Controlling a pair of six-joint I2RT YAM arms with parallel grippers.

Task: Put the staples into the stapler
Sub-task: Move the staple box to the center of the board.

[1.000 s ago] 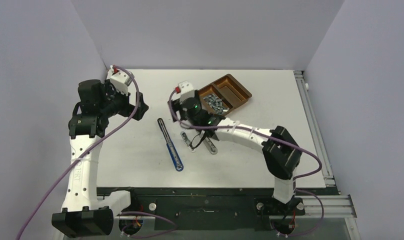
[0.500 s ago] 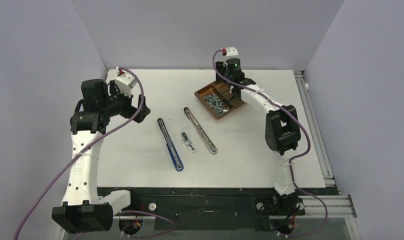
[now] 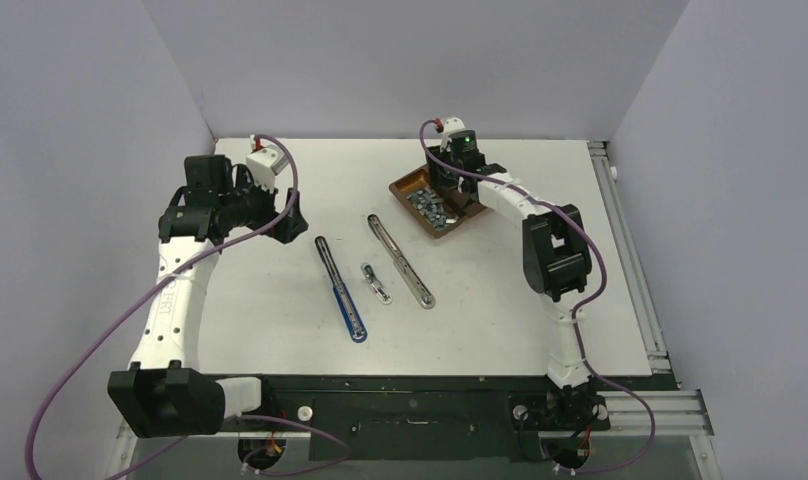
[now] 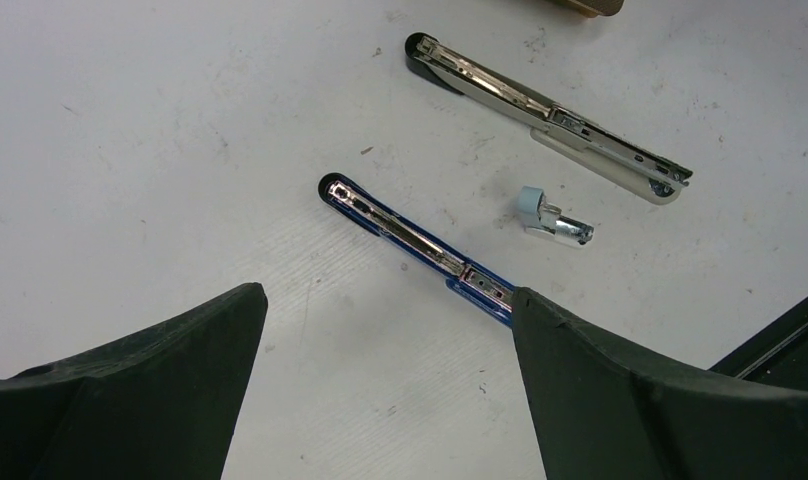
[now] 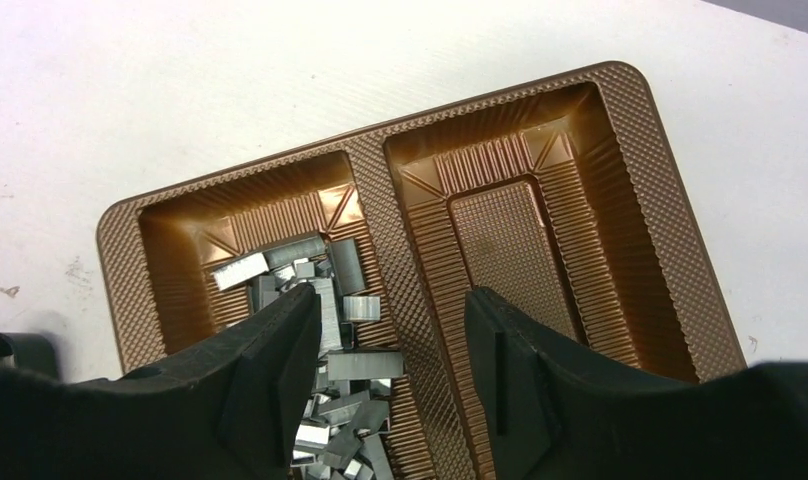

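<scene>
Hovering over the staples (image 5: 344, 266), the right gripper (image 5: 388, 325) has jaws half open, empty; left gripper (image 4: 385, 305) jaws wide, empty.

Silvery metal staples (image 5: 362, 365) gleam in a glossy bronze plastic tray (image 5: 400, 270) (ribbed floor, knurled rims). The white tabletop (image 4: 130, 150) looks matt and scuffed.

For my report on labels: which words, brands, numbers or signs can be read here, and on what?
No text is readable.
Left arm: small dark marking, too blurred to read.
Tray, staples, blue stapler part, silver stapler part: no lettering seen.
</scene>
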